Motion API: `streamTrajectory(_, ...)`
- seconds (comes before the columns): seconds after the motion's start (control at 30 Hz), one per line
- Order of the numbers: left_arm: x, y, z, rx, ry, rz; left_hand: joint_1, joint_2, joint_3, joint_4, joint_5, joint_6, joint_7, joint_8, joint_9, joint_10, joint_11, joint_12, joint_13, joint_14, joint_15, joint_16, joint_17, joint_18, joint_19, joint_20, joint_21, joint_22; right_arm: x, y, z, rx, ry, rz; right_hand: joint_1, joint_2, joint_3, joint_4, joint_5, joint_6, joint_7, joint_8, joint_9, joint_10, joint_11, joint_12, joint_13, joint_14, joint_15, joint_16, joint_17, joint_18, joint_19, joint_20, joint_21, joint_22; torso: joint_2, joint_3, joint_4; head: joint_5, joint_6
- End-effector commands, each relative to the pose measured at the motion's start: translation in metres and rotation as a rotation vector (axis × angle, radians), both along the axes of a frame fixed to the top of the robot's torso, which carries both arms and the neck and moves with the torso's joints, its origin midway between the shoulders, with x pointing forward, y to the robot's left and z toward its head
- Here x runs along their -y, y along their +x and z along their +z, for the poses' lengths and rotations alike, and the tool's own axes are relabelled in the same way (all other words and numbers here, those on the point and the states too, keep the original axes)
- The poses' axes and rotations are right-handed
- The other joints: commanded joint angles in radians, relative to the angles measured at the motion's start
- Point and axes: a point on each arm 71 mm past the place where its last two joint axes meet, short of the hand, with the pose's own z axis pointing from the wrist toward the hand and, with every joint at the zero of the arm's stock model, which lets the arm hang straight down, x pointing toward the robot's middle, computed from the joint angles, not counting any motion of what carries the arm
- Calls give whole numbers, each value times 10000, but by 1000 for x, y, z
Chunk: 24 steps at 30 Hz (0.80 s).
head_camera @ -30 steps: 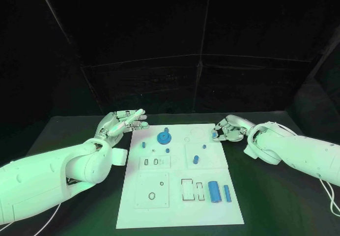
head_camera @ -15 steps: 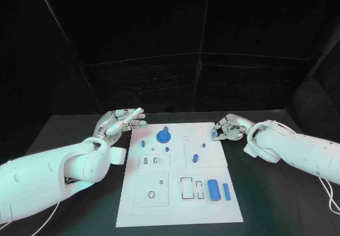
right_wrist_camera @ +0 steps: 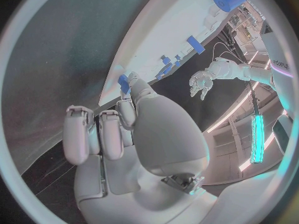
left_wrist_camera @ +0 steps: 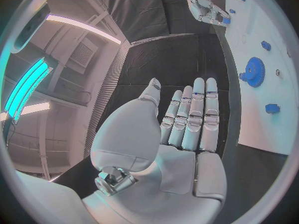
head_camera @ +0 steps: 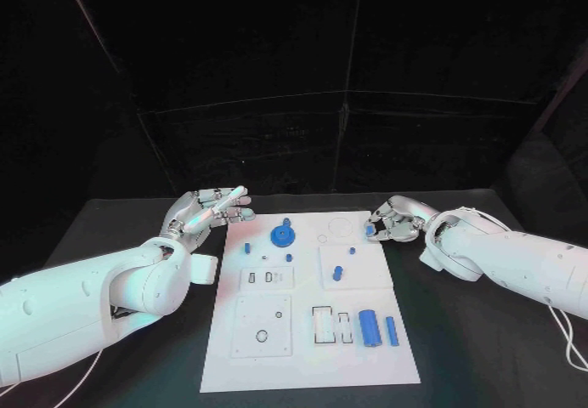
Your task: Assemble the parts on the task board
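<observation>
Pinching a small blue part at the far right corner of the white task board, the right hand has its fingers curled round it. The left hand hovers just off the board's far left corner, fingers straight and apart, holding nothing. A blue gear sits on the board between the hands.

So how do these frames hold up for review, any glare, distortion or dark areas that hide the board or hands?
Head view: the task board is evenly lit and readable, the backdrop is near black, and the left hand is bright but legible. Left wrist view: fisheye bends the board edge, and bright light strips flare at the rim. Right wrist view: the right hand looms close but covers only a corner of the board.
</observation>
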Motion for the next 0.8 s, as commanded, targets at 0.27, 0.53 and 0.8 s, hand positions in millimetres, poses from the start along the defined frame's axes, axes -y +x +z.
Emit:
streamTrajectory(0.27, 0, -1, 2, 80, -14, -63, 15, 120, -7, -63, -41, 80, 16, -77, -10, 38, 49, -51, -7, 57, 22, -56, 14, 139, 42, 3, -76, -12, -9, -9, 13, 1431, -61, -86, -15, 317, 457, -112, 132, 285, -80, 125, 35, 181, -78, 139, 96, 709, -136, 106, 852, -146, 157, -74, 101, 925, -31, -5, 0, 8, 25)
streamTrajectory(0.53, -1, -1, 2, 55, -10, -66, 14, 124, -6, -65, -41, 81, 17, -79, -10, 38, 50, -53, -7, 57, 23, -59, 15, 139, 43, 3, -80, -12, -39, -32, 22, 1178, 689, 24, -283, 325, 655, -72, -21, 292, -95, 108, 17, 188, -85, 95, 68, 706, -150, 98, 843, -148, 164, -95, 104, 937, -37, -20, 15, 22, 61)
streamTrajectory(0.8, 0, 1, 1, 3, -13, -117, -9, 140, -13, -59, -42, 100, 11, -77, -7, 62, 45, -49, -3, 70, 20, -64, 23, 140, 53, 3, -90, -13, -92, -48, 23, 232, 1092, 511, -390, 293, 723, -63, -107, 268, -94, 87, 6, 155, -86, 28, 12, 690, -152, 65, 775, -146, 157, -99, 100, 929, -133, -43, 43, 183, -41)
